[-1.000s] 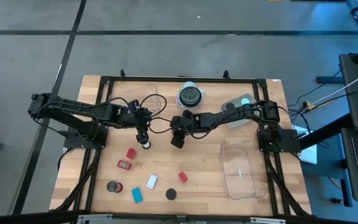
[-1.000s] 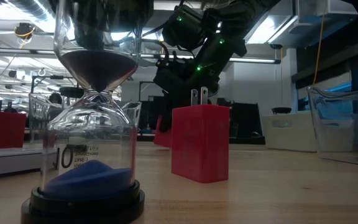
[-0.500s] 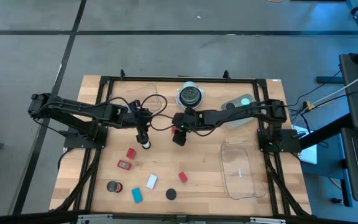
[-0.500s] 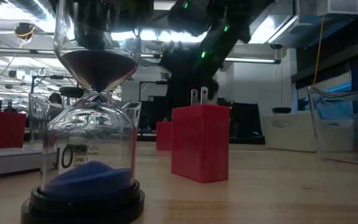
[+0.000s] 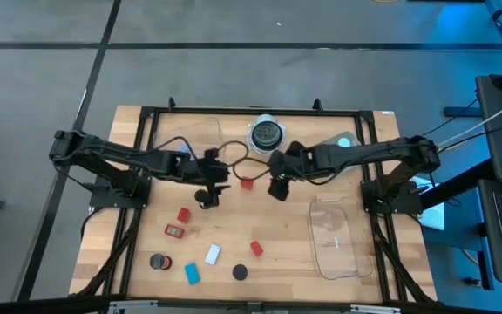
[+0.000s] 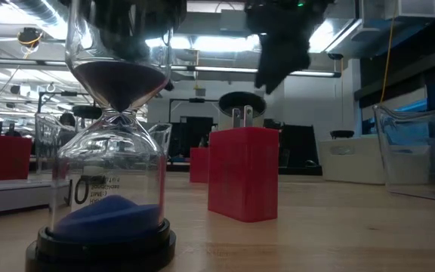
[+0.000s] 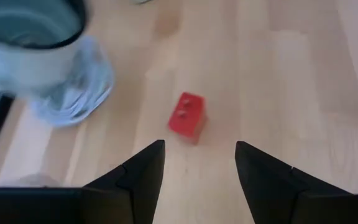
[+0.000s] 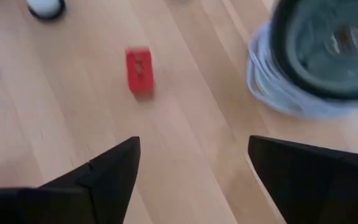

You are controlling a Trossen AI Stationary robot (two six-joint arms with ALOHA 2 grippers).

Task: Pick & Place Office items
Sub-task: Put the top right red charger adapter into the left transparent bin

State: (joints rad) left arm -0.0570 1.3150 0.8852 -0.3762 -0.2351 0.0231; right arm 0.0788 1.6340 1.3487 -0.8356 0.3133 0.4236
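A small red block [image 5: 247, 183] lies flat on the wooden table between my two grippers; it also shows in the left wrist view [image 7: 187, 117] and the right wrist view [image 8: 139, 70]. My left gripper [image 5: 207, 197] [image 7: 201, 146] is open and empty, left of the block. My right gripper [image 5: 277, 187] [image 8: 194, 143] is open and empty, right of the block and raised above the table [image 6: 278, 57]. More office items lie nearer the front: a red block [image 5: 182, 215], a red-framed tag [image 5: 174, 231], a white block [image 5: 213, 254], a teal block [image 5: 192, 273], black discs [image 5: 240, 272] and another red block [image 5: 256, 249].
A round white-rimmed dark object [image 5: 267, 133] stands at the far middle. A clear tray [image 5: 334, 235] lies at the right, a flat grey-green piece behind it. In the low view an hourglass [image 6: 115, 151] and a red plug block [image 6: 244, 174] stand close to the camera.
My right gripper has gone toward the table's right edge and up, away from the small red block, which now shows uncovered on the table. My left gripper has shifted a little toward the right.
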